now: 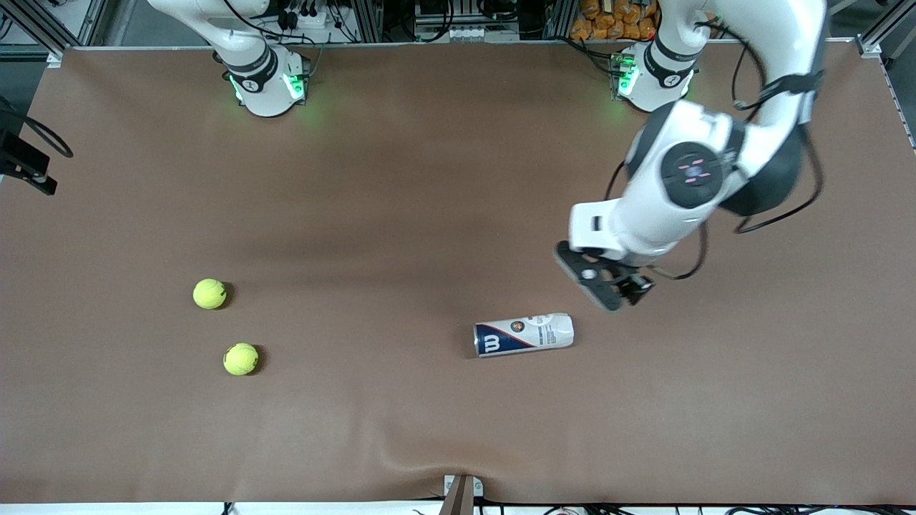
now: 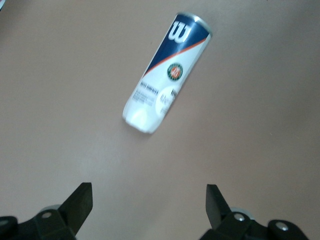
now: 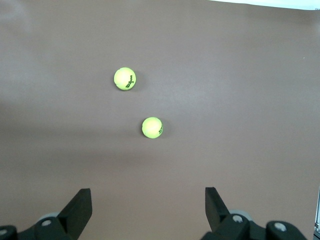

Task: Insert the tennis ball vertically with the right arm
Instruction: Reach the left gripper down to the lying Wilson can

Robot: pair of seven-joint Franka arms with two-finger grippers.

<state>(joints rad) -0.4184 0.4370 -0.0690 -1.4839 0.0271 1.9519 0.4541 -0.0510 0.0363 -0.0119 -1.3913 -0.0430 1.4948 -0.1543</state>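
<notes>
Two yellow-green tennis balls (image 1: pixel 210 294) (image 1: pixel 240 359) lie on the brown table toward the right arm's end; both show in the right wrist view (image 3: pixel 125 79) (image 3: pixel 152 127). A white and dark blue ball can (image 1: pixel 524 334) lies on its side near the middle, also in the left wrist view (image 2: pixel 166 74). My right gripper (image 3: pixel 148 196) is open and empty, high over the table, partly in the front view at its left edge. My left gripper (image 1: pixel 603 285) is open and empty, in the air well above the table near the can's white end, as the left wrist view (image 2: pixel 149 192) shows.
The brown table cover (image 1: pixel 401 200) has a small ridge at its front edge by a clamp (image 1: pixel 461 492). The black part of my right gripper juts in at the front view's left edge. Both arm bases (image 1: pixel 266 82) (image 1: pixel 653 79) stand at the back edge.
</notes>
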